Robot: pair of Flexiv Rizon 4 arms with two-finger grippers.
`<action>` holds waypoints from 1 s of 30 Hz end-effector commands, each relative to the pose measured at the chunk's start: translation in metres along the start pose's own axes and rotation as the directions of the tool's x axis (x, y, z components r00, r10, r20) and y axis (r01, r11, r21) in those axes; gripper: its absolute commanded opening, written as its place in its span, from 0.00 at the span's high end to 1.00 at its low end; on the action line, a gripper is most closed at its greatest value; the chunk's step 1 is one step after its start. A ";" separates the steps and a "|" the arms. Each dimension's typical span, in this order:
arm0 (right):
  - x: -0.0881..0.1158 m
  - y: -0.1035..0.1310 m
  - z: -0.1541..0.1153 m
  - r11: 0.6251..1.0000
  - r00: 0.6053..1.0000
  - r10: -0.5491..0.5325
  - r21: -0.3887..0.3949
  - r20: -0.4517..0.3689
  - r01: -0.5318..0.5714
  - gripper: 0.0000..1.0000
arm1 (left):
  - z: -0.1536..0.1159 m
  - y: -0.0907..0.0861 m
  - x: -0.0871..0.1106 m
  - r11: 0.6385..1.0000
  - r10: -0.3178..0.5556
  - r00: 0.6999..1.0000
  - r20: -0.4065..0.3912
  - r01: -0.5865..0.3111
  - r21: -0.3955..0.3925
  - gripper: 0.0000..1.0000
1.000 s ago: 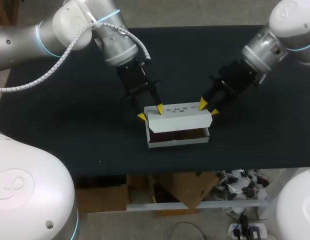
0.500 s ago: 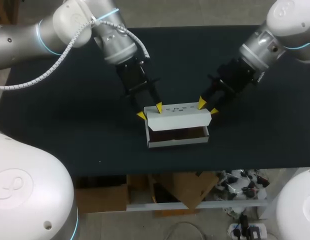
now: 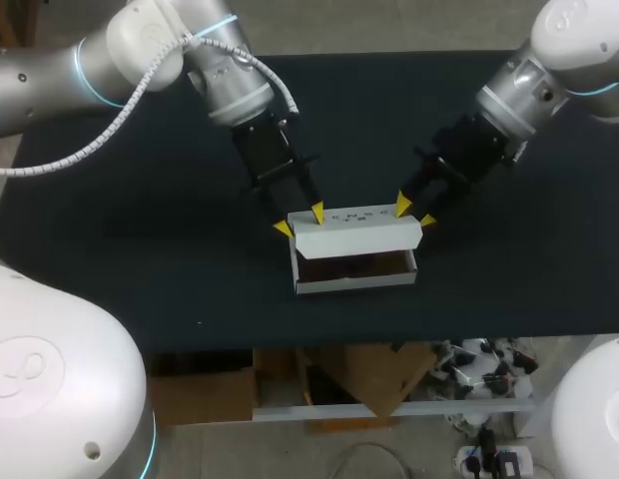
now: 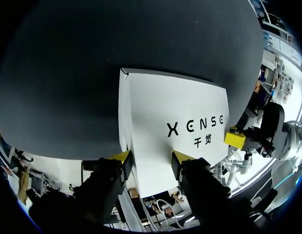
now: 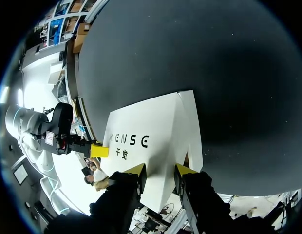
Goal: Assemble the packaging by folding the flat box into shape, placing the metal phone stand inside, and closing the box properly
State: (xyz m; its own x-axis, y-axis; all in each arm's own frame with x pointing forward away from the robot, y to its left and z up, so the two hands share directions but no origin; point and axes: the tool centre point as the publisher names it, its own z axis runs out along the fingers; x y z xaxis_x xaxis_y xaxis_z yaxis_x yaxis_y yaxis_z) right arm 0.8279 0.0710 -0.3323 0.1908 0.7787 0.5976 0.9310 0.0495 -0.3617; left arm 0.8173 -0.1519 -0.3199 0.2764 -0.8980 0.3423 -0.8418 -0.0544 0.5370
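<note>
The dark tabletop [image 3: 140, 269] fills the head view from side to side. Across it the left arm [image 3: 140, 50] comes in from the far left corner, its pale links running inward over the cloth and then bending down, so that the black wrist slants toward the middle. The right arm [image 3: 529, 85] mirrors it from the far right corner, its wrist angled down and inward at a flatter lean. The two wrists point toward each other, well apart at the shoulders and drawing close at the work. Between them, near the middle of the tabletop and a little toward the near edge, sits the white box [image 3: 354, 282], long side across the view. Its lid [image 3: 357, 230] stands partly raised, leaving the front open on a dark brown inside; what lies in there cannot be made out. The left pincer [image 3: 300, 221] meets the box at the lid's back left corner, and the right pincer [image 3: 415, 213] meets it at the back right corner. In each wrist view the lid's white face lies just ahead of that arm's own pincer and runs in under it. Whether either pincer truly pinches the card or only rests against it, I cannot tell.
</note>
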 end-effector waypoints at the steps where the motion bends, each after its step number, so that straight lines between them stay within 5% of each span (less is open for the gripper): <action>1: 0.006 0.003 0.002 1.000 1.000 0.001 0.008 0.003 -0.001 0.61 | 0.001 -0.003 0.007 1.000 0.001 1.000 0.005 -0.001 -0.013 0.48; 30: 0.010 0.003 0.002 1.000 1.000 0.008 0.014 0.016 -0.008 0.62 | -0.005 -0.006 0.008 0.998 -0.021 1.000 -0.009 0.021 -0.061 0.49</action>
State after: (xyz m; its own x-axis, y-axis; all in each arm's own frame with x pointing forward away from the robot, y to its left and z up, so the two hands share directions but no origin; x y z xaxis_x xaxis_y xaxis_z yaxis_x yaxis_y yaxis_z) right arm 0.8311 0.0742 -0.3292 0.1938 0.7883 0.5840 0.9265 0.0487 -0.3732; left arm 0.8237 -0.1514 -0.3164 0.2996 -0.8916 0.3396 -0.8094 -0.0491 0.5852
